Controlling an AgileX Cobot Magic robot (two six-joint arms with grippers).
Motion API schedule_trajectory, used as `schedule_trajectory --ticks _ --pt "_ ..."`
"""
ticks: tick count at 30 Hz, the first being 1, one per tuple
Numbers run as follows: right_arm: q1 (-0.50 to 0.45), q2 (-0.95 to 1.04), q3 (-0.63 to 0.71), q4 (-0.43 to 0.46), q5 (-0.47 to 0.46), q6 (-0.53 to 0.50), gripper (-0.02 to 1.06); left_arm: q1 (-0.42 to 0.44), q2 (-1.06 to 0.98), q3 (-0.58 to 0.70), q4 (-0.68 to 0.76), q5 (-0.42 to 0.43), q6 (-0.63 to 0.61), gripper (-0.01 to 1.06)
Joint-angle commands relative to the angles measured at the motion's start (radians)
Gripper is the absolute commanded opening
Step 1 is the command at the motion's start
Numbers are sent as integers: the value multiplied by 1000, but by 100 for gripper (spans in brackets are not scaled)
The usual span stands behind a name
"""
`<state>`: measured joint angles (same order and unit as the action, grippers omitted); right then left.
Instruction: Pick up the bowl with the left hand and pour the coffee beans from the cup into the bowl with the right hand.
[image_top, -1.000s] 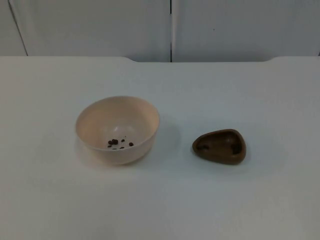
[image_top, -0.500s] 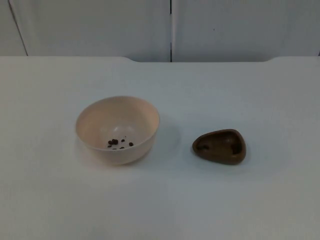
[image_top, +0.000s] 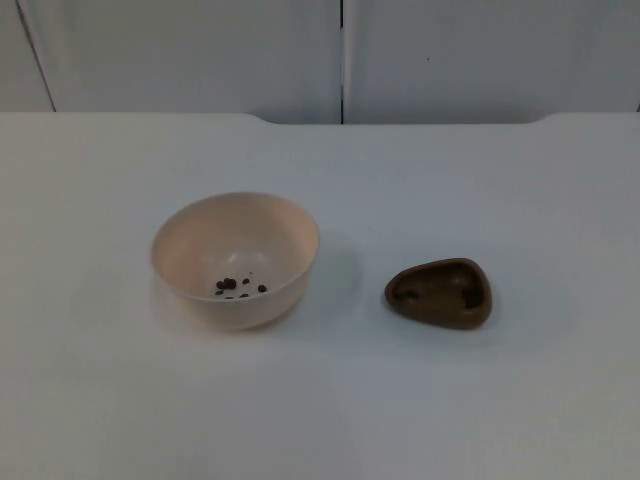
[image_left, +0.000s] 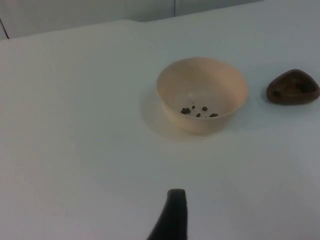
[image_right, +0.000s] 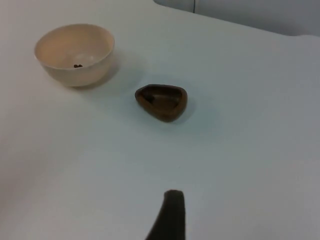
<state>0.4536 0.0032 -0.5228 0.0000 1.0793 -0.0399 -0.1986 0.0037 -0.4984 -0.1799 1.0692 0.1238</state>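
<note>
Nothing moved: beans (image_top: 238, 288) in bowl (image_top: 235, 258), cup (image_top: 440, 292) beside; pincer states untellable

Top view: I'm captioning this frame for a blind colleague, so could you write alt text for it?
A cream bowl holding a few coffee beans stands upright on the white table, left of a small brown teardrop-shaped cup set apart from it. A grey partition wall closes off the table's far edge.
</note>
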Motion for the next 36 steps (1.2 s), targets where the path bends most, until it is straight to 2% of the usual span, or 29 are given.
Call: schedule_trajectory --ticks 1,4,5,7,9,10,11,12,25,30,36 --pt "-1 -3 8 0 0 3 72 2 -4 5 11 5 -8 77" --pt "-1 -3 8 0 0 3 73 2 -4 5 11 5 -8 93" --pt "-1 -3 8 0 0 3 73 2 -4 5 11 5 -8 93" --pt "-1 -3 8 0 0 3 81 2 -4 5 11 5 -10 105" --pt "-1 -3 8 0 0 3 95 2 -4 5 16 5 -17 105" --pt "-1 -3 8 0 0 3 95 2 -4 5 16 5 -17 105" --pt "-1 -3 8 0 0 3 103 2 -4 5 19 5 -23 105" --pt "-1 -3 8 0 0 3 105 2 -4 5 23 5 -27 105" --pt "-1 -3 8 0 0 3 105 2 -4 5 48 5 -61 105" --pt "-1 -3 8 0 0 3 105 2 -4 5 104 5 -138 105" --pt "-1 -3 8 0 0 3 105 2 -4 5 106 5 -142 105"
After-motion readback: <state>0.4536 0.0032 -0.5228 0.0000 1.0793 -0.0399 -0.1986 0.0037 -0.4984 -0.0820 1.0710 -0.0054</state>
